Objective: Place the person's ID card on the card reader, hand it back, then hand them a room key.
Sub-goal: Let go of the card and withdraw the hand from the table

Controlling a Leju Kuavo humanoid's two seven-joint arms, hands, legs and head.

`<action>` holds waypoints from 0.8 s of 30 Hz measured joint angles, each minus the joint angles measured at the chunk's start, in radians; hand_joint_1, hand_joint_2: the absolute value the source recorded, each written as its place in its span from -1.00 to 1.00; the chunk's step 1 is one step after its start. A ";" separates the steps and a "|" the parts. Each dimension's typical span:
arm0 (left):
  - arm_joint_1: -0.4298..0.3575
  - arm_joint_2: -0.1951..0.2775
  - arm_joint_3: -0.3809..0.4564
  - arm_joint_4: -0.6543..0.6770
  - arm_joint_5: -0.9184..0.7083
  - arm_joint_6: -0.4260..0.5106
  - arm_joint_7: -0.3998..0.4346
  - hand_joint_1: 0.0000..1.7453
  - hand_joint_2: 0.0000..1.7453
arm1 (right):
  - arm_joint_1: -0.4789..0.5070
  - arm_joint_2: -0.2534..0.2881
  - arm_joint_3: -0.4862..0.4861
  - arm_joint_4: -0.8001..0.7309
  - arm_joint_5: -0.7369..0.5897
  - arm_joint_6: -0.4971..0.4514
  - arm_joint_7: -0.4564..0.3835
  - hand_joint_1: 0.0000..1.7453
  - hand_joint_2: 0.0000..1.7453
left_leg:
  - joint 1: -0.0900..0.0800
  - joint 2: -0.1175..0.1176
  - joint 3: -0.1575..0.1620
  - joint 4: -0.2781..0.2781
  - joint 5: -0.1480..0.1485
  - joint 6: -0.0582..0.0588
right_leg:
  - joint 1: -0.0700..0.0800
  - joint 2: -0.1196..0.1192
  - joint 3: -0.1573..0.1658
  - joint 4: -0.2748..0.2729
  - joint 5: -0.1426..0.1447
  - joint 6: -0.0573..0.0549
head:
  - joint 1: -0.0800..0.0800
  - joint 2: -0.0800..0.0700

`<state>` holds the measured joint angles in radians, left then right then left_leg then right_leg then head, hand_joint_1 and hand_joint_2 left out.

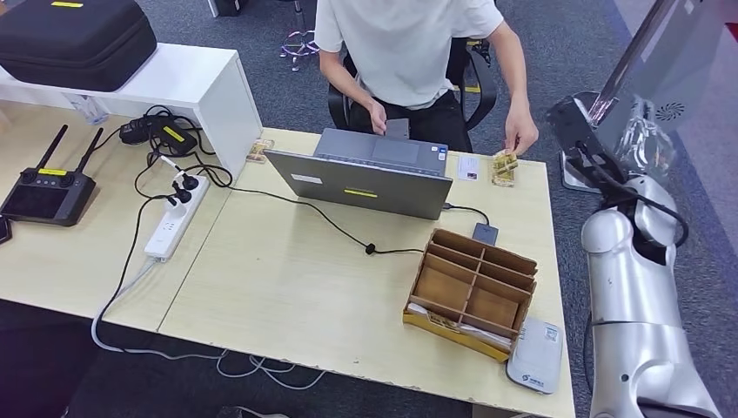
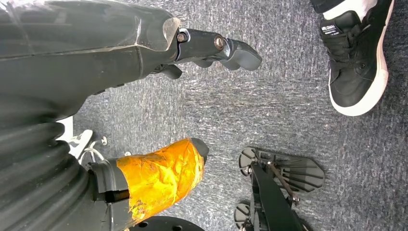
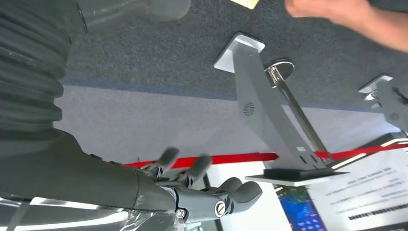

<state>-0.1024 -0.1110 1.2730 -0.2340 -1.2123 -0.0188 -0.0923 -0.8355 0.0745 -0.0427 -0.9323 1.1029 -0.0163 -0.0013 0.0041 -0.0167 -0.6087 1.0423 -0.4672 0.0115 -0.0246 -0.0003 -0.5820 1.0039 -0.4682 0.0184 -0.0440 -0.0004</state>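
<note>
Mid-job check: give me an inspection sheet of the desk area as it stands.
Surface: light wooden table, bare at centre.
Job's things: white card reader at near right corner; small white card lying beside the grey laptop; person's hand at far right edge.
Clutter: brown cardboard divider box, black remote controller, black case.
Hands: left hand and right hand hold nothing.
Cables: white power strip, black leads.
Surroundings: grey carpet.

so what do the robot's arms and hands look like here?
Right arm: glossy silver rounded shells, with a black cable looped over the upper segment. Both wrists wear a grey ribbed cover. Left hand: dark grey fingers, with orange tape around its thumb. Right hand: dark grey fingers with rounded tips and visible screws.
</note>
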 joint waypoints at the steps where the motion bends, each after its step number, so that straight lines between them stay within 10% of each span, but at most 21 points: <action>1: 0.000 0.000 0.000 0.000 0.002 0.000 0.000 -1.00 1.00 | 0.003 -0.002 -0.011 0.001 -0.011 -0.001 -0.003 -1.00 1.00 | 0.000 0.000 0.000 0.000 0.000 0.000 | 0.000 0.000 0.000 0.000 0.000 0.000 | 0.000 0.000; 24: 0.010 0.008 0.063 0.000 0.124 0.007 0.039 -1.00 1.00 | 0.302 -0.301 -0.522 0.100 -0.224 -0.101 -0.197 -1.00 1.00 | -0.001 -0.006 0.000 0.000 -0.002 0.003 | -0.001 -0.006 0.002 -0.003 -0.002 0.003 | 0.000 0.000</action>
<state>-0.0923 -0.1026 1.3357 -0.2340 -1.0883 -0.0116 -0.0538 -0.5330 -0.2270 -0.5651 -0.8320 0.8788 -0.1172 -0.1981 0.0031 -0.0224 -0.6092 1.0427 -0.4697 0.0147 -0.0253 -0.0059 -0.5802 1.0013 -0.4704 0.0212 -0.0444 -0.0004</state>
